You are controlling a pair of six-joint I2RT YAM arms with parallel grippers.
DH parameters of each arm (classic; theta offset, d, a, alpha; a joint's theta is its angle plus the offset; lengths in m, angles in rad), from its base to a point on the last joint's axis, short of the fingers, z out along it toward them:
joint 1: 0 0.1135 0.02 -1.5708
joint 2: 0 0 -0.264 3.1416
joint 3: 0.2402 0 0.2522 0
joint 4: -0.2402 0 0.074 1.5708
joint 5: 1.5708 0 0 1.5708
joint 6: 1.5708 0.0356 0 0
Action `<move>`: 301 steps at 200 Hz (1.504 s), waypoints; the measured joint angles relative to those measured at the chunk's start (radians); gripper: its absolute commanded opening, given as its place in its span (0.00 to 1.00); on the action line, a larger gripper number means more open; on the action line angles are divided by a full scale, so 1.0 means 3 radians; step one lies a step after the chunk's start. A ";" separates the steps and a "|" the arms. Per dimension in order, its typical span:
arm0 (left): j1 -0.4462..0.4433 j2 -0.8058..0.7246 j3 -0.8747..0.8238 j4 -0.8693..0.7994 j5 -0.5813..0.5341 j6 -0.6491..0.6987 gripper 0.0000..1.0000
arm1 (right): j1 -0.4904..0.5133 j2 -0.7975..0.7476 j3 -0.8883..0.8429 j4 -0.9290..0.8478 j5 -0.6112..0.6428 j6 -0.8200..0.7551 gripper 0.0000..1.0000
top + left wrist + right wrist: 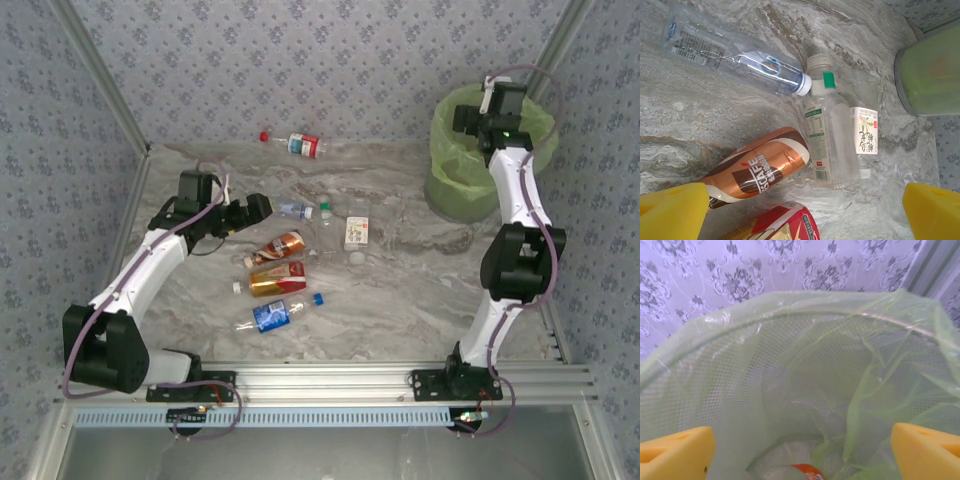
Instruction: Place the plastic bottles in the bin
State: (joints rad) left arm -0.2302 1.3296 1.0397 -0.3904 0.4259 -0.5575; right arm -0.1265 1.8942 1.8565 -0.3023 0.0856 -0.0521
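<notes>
7 bottles (278,247) lie flat, mostly lengthwise left-right; 1 bottle (805,473) in the bin (790,365); my left gripper (802,210) and right gripper (802,452) gape wide.

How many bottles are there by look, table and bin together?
Clear plastic bottles with small labels, on the grey marbled table: 5
Copper-brown wrapped plastic bottle: 1
Red-and-gold wrapped plastic bottle: 1
Orange-labelled bottle visible inside the lime-green lined round bin: 1
Total: 8
</notes>
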 measured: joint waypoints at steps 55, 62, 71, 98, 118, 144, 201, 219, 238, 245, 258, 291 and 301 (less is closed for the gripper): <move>0.0000 0.0000 0.0001 -0.0149 -0.0203 -0.0017 0.99 | 0.0004 -0.0664 -0.0366 0.0037 0.0013 0.0245 0.99; 0.0000 0.0000 0.0001 -0.0175 -0.0244 -0.0034 0.99 | 0.0013 -0.0783 -0.0460 0.0052 0.0008 0.0296 0.99; 0.0000 0.0000 0.0001 -0.0207 -0.0303 -0.0070 0.99 | 0.0024 -0.0936 -0.0577 0.0056 -0.0017 0.0350 0.99; 0.0000 -0.0022 -0.0064 -0.0206 -0.0474 -0.0215 0.99 | 0.0130 -0.1382 -0.0907 0.0064 -0.0231 0.0451 0.99; -0.0006 -0.0076 -0.0205 -0.0209 -0.0604 -0.0306 0.99 | 0.0355 -0.1647 -0.1082 0.0022 -0.0392 0.0459 0.99; -0.0032 -0.0146 -0.0378 -0.0210 -0.0804 -0.0399 0.99 | 0.0862 -0.1921 -0.1385 0.0027 -0.0505 0.0411 0.99; -0.0058 -0.0217 -0.0487 -0.0187 -0.1105 -0.0793 0.99 | 0.1691 -0.2022 -0.2060 0.0078 -0.0309 0.0415 0.99; -0.0128 -0.0310 -0.0548 -0.0276 -0.1183 -0.0937 0.99 | 0.1826 -0.2071 -0.2305 0.0128 -0.0201 0.0483 0.98; -0.0270 -0.0384 -0.0549 -0.0510 -0.1333 -0.0980 0.99 | 0.1901 -0.2191 -0.2597 0.0169 -0.0086 0.0565 0.98; -0.0341 -0.0425 -0.0549 -0.0635 -0.1409 -0.0980 0.99 | 0.1911 -0.2243 -0.2694 0.0192 -0.0039 0.0608 0.99; -0.0469 -0.0502 -0.0549 -0.0868 -0.1521 -0.0979 0.99 | 0.1914 -0.2350 -0.2871 0.0262 0.0048 0.0707 0.98; -0.0991 -0.0799 -0.0612 -0.1158 -0.1595 -0.0792 0.99 | 0.1914 -0.2641 -0.3309 0.0549 0.0262 0.0954 0.99; -0.1259 -0.0882 -0.0669 -0.1183 -0.1600 -0.0693 0.99 | 0.1914 -0.2706 -0.3407 0.0635 0.0319 0.1019 0.99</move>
State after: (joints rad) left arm -0.6079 1.0649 0.8391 -0.7452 -0.0540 -0.7654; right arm 0.4477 1.0824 0.8345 -0.1120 0.1814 0.2535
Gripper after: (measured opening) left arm 0.993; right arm 0.988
